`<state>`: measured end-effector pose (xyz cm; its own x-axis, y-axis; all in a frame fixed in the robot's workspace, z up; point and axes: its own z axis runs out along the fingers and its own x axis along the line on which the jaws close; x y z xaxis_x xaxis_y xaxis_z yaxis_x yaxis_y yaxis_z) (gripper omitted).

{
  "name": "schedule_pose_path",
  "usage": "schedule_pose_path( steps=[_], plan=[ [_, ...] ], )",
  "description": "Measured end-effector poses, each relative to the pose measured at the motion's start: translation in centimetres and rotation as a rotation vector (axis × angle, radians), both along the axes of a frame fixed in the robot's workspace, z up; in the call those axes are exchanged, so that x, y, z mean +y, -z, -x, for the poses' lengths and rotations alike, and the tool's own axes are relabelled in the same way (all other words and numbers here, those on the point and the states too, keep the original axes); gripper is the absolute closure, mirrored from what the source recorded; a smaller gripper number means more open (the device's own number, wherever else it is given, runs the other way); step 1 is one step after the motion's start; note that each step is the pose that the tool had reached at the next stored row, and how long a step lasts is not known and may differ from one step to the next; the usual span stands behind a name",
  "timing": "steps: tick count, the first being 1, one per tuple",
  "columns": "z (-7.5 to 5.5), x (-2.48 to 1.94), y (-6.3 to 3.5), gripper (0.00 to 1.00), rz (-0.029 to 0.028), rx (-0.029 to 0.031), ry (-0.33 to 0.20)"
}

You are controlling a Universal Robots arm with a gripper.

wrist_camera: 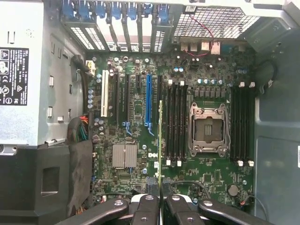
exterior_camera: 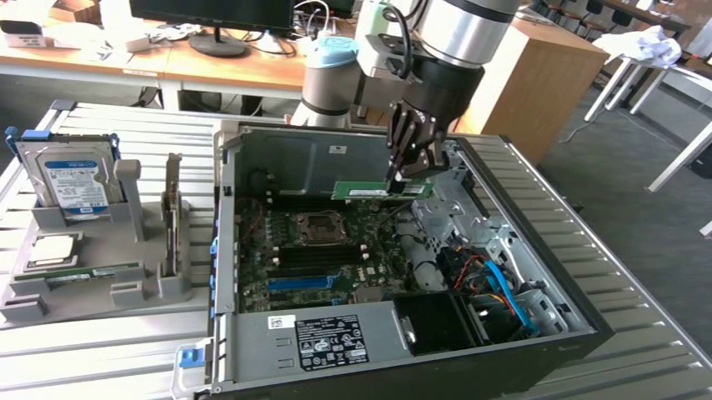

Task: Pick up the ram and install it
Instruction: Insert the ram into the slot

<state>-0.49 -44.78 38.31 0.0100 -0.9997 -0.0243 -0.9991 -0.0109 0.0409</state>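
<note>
Open computer case [exterior_camera: 333, 158] on the tabletop [exterior_camera: 100, 354], motherboard [wrist_camera: 213, 185] inside. Jaws narrow, clamped on the ram [exterior_camera: 384, 190], which hangs above it just beside the memory slots [wrist_camera: 176, 124]. We judge: lowered off-line, its edge could jam or bend.

A ribbed silver metal tabletop [exterior_camera: 100, 358] takes up the foreground, its slats running crosswise. Behind it stands a long wooden desk [exterior_camera: 223, 71] with a dark monitor [exterior_camera: 212, 10] on a round black stand [exterior_camera: 218, 43], some loose cables [exterior_camera: 295, 37], and a white box [exterior_camera: 25, 33] toward the exterior view's left. On the exterior view's right, a light wooden cabinet [exterior_camera: 551, 83] stands near the tabletop's far corner. Further right is a white-legged table [exterior_camera: 623, 79] with a crumpled white sheet [exterior_camera: 654, 43] lying on top. Another white leg [exterior_camera: 681, 158] slants down near the edge. The floor [exterior_camera: 645, 250] is dark grey carpet. The light is soft and even.
</note>
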Motion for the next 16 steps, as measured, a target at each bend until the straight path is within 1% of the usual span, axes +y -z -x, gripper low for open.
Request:
schedule_pose_path(
  steps=[16],
  plan=[
    [0.22, 0.00, 0.28, 0.87, 0.0001, 0.0000, 0.000]
  ],
)
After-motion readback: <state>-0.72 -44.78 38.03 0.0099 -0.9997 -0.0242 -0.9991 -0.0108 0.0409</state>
